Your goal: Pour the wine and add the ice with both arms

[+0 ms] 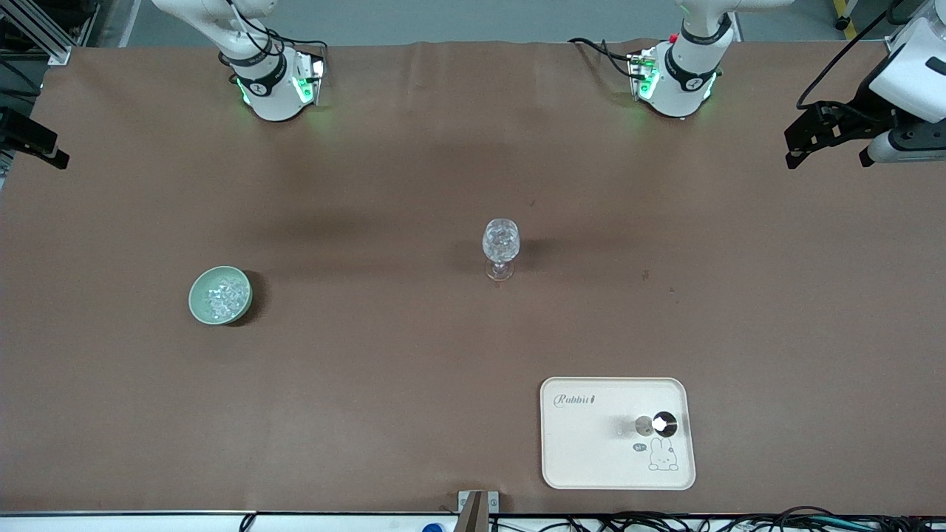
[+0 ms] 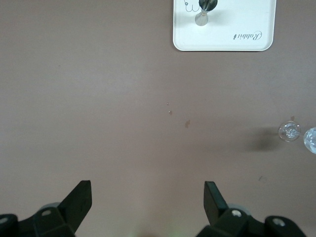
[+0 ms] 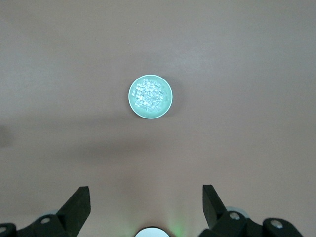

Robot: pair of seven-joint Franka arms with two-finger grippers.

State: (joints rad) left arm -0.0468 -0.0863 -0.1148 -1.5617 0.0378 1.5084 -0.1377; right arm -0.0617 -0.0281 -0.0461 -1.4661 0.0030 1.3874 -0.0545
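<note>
Front view: brown tabletop (image 1: 369,406)
Ice: small clear cubes (image 1: 225,295) in a pale green round bowl (image 1: 199,303), toward the right arm's end
Glass: clear stemmed glass (image 1: 500,247) mid-tabletop
Tray: cream rectangular tray (image 1: 584,458) near the front edge
Left gripper (image 2: 148,195): fingers apart, over bare tabletop
Right gripper (image 3: 146,196): fingers apart, raised near the bowl

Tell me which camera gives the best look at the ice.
The right wrist view: it looks straight down into the green bowl, so the ice shows as separate cubes. The front view shows the ice smaller, at an angle. The left wrist view does not show it.
</note>
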